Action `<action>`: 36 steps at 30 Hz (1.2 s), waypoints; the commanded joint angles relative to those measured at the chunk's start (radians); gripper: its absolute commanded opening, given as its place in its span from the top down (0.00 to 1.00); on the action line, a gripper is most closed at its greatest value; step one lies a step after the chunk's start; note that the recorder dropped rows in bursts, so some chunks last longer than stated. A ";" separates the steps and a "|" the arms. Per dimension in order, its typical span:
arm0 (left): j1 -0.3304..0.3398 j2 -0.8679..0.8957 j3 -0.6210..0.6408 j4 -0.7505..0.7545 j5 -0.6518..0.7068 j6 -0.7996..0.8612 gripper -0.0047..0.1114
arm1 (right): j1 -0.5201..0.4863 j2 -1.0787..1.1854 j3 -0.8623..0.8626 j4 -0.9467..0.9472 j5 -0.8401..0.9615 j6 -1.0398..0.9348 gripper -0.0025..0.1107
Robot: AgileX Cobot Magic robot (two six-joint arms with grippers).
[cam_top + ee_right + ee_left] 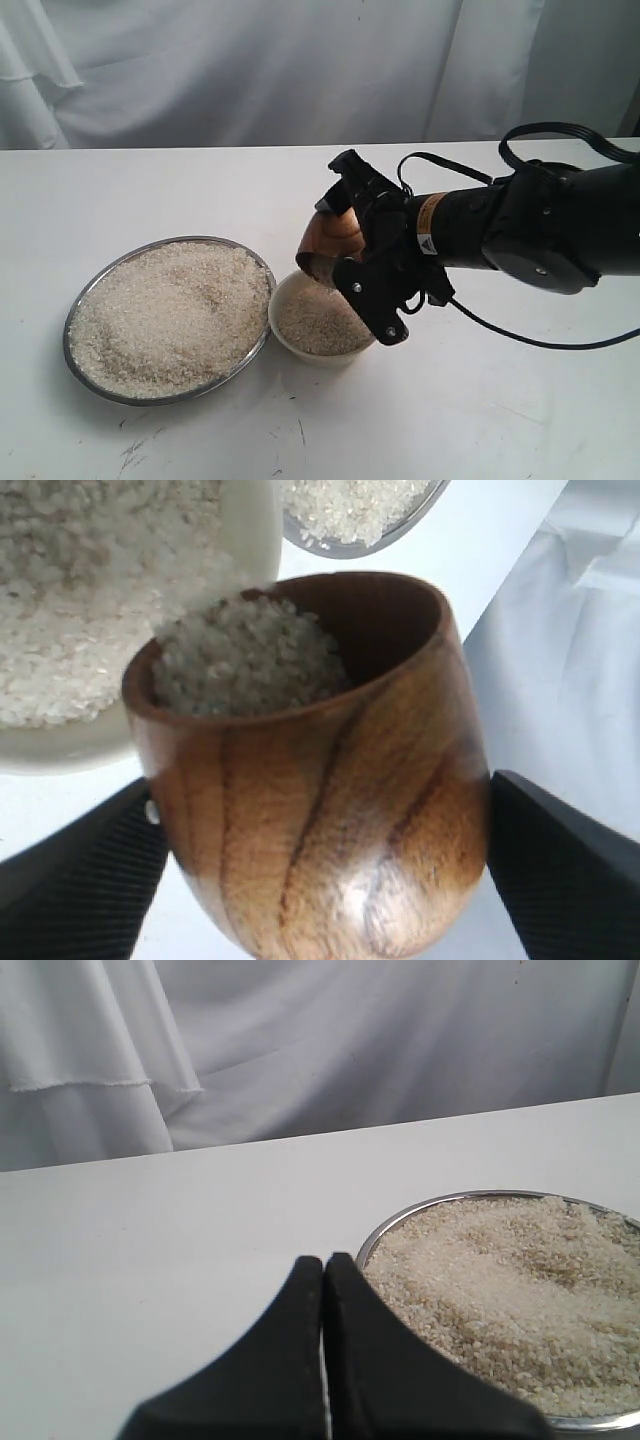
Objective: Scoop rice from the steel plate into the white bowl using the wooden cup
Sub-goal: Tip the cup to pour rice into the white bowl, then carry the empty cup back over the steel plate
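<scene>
The steel plate (86,296) sits at the left, heaped with rice (170,315). Touching its right side is the white bowl (283,334), which holds rice too. My right gripper (352,245) is shut on the wooden cup (333,240), which is tilted with its mouth down over the bowl's rim. In the right wrist view the cup (330,810) sits between both black fingers (80,880) and carries rice (245,660) sliding toward its lip above the bowl (255,530). My left gripper (324,1265) is shut and empty well above the table, away from the plate.
A white curtain (300,70) hangs behind the table's far edge. Bare white tabletop (450,420) lies in front of and to the right of the bowl. A black cable (560,340) loops under the right arm.
</scene>
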 commanded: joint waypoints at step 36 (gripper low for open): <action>-0.007 0.008 -0.003 -0.001 -0.008 -0.004 0.96 | 0.000 -0.012 -0.002 0.293 -0.206 -0.703 0.98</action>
